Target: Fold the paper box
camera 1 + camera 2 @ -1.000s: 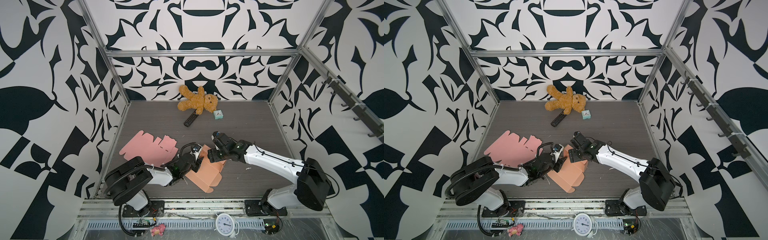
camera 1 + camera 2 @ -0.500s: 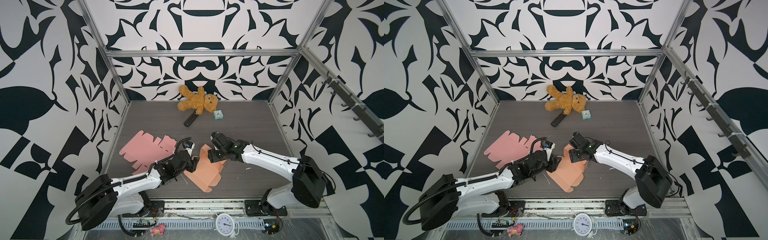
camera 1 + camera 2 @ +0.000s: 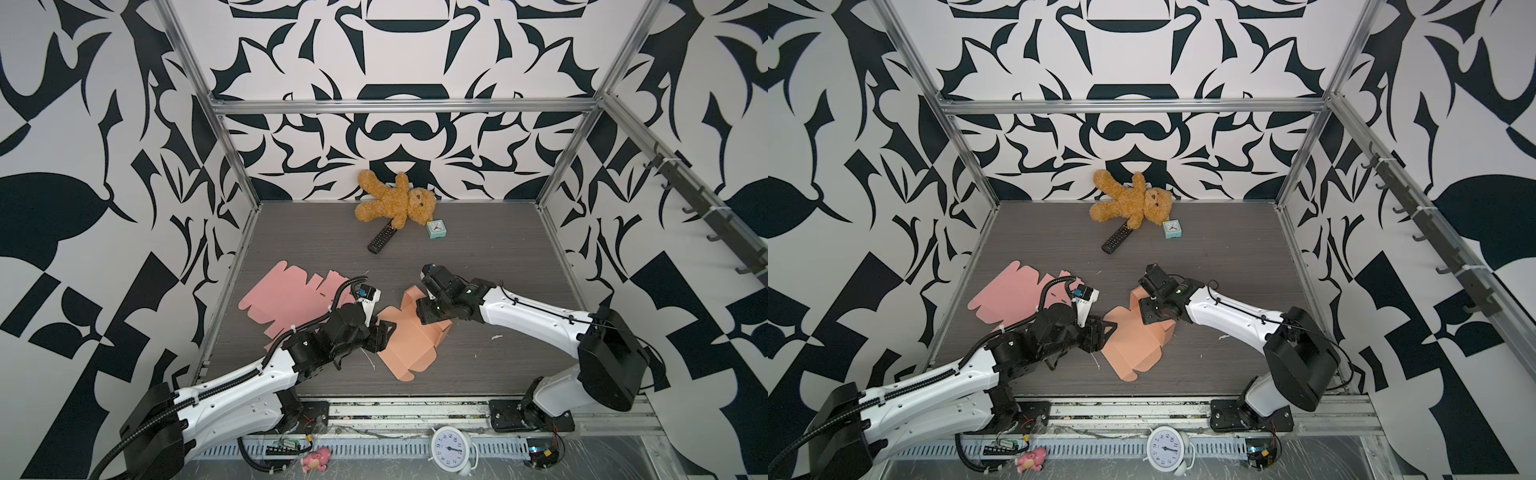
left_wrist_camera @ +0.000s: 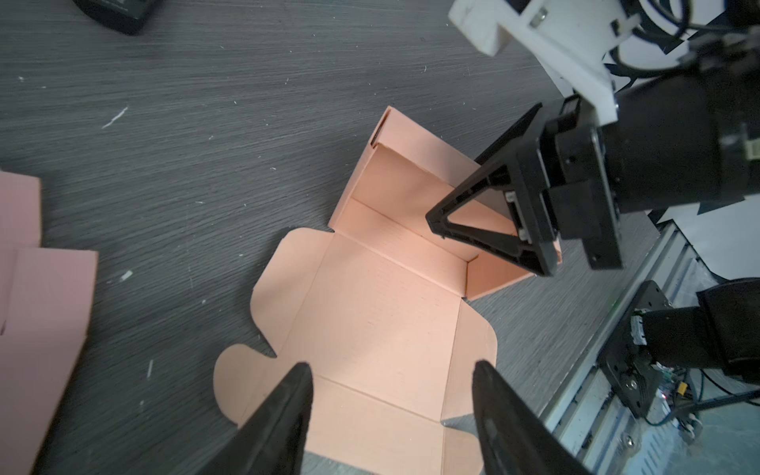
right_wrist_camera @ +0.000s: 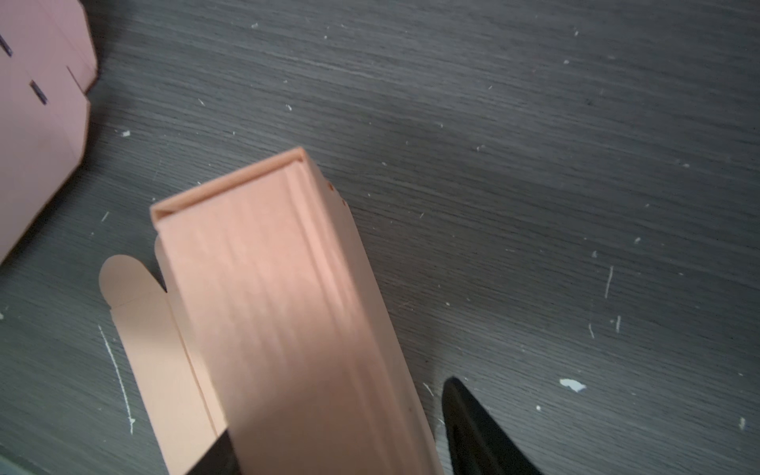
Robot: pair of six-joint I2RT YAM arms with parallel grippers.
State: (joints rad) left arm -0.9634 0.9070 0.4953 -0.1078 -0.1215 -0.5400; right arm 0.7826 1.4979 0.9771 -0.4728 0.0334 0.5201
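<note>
Card: the thin salmon box [image 3: 409, 345] is probably light. It should bend cleanly only at the creases, dent if pinched mid-panel, and skate on the table [image 3: 478, 257] when pushed.
Where: it lies on the table just beside the pink sheet [image 3: 286, 299], on the sheet's side facing the right arm. It is half formed, with one wall [image 4: 411, 181] up and the lid end [image 4: 370, 419] flat.
Grip spots: the best bet is wall edges close to a crease. Pin the floor panel and leave the rounded tabs alone, since they look floppy.
Left claw [image 4: 392, 366]: released. The fingers are spread wide above the flat lid end, the part of the box nearest the sheet, with nothing between them.
Right claw [image 3: 427, 311]: astride the raised wall on the box's side away from the sheet, one finger inside and one outside. Can't tell whether it is pinching or only bracketing.
Changed vs a second ago: the left arm is now stretched long and low toward the box, and its big joint has dropped away from the sheet toward the front rail. The box and right claw are roughly where they were.
</note>
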